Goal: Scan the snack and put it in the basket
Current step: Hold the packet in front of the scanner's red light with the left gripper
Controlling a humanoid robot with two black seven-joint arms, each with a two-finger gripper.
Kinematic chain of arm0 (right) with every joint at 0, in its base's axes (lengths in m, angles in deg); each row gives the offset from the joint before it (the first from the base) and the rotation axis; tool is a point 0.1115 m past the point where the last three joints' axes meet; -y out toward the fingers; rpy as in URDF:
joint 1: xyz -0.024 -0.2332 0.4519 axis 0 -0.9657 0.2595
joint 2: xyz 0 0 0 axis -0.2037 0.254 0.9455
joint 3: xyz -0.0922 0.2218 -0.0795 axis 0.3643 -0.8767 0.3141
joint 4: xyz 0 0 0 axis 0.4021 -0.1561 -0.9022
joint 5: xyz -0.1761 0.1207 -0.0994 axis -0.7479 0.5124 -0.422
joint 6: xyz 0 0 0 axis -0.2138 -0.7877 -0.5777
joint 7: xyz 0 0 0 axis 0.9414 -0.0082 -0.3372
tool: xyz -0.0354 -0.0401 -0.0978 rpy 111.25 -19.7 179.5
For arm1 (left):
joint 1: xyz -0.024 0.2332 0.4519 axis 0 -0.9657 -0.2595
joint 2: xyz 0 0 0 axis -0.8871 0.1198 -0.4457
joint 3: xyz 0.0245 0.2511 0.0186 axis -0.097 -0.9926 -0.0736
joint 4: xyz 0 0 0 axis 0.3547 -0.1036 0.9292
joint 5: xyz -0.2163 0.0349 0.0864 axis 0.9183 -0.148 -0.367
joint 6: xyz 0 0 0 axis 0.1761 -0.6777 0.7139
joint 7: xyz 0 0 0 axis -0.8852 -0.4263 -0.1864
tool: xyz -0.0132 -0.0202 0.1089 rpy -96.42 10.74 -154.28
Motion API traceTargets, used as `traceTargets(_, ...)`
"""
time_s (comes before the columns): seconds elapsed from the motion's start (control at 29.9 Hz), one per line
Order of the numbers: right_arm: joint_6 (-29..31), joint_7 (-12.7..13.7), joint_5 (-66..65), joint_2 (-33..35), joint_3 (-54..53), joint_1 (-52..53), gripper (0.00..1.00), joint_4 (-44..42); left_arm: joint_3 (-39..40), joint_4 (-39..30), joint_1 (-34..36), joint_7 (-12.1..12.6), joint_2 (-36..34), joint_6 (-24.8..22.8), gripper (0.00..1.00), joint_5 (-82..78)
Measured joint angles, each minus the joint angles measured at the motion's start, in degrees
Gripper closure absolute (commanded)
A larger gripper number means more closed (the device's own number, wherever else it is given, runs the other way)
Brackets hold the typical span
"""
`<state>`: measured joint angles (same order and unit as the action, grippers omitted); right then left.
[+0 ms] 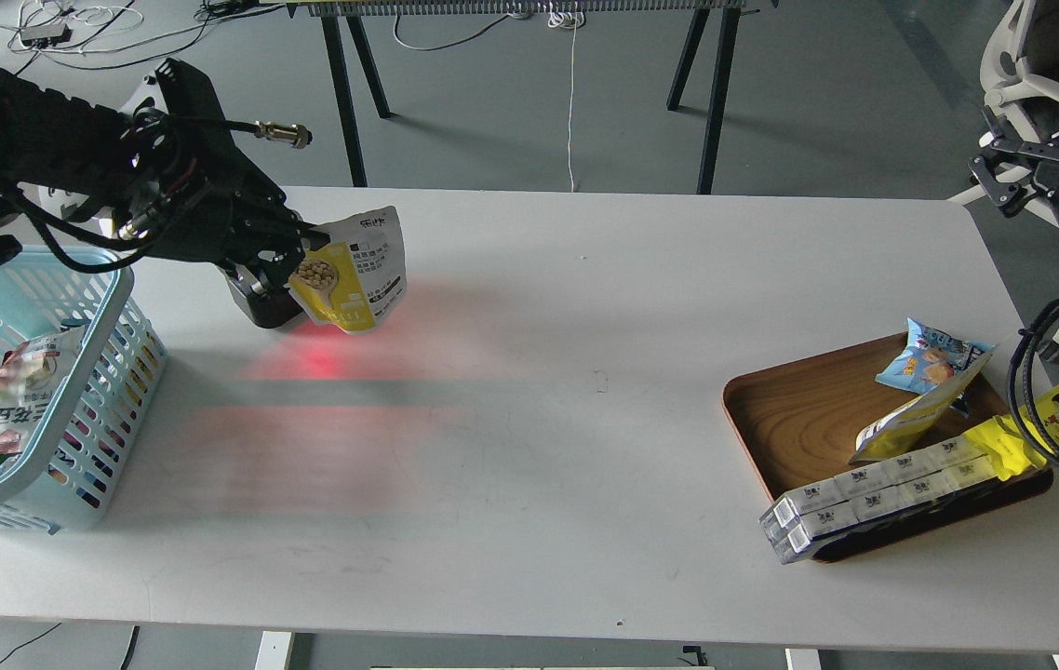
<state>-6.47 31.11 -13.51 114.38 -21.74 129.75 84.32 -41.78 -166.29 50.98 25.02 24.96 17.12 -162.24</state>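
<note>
I am holding the snack pouch in my left end effector, whose fingers are pinching the pouch at its left edge near the top, so it is hanging in the air above the bench, with red scanner light falling on the white surface just below and around it. A dark object is sitting directly under my wrist, at seven o'clock from the pouch; I judge it to be the scanner, though my arm is hiding most of it. The grip is looking thin and off-centre, so the pouch could be swinging or slipping out if I am moving sharply toward the basket, and a twisted pouch could be turning its code away from the light. The basket is standing at the bench's left edge, at eight o'clock from the pouch, its near corner close to the front-left edge, and it is already holding other packets; catching its rim on the way in could be nudging it off the bench. The path there is short and open above the rim. My right end effector is waiting far off at three o'clock, past the bench's right edge, above the floor; it appears small and dark, and I cannot tell how its jaws are standing. The bench's middle is giving wide room.
</note>
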Motion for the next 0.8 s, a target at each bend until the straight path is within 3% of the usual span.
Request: traceTargets(0.8, 0.0, 0.0, 0.0, 0.5, 0.0, -0.4, 0.01, 0.1, -0.9, 2.8, -0.9, 0.0, 0.1, 0.0, 1.00, 0.0)
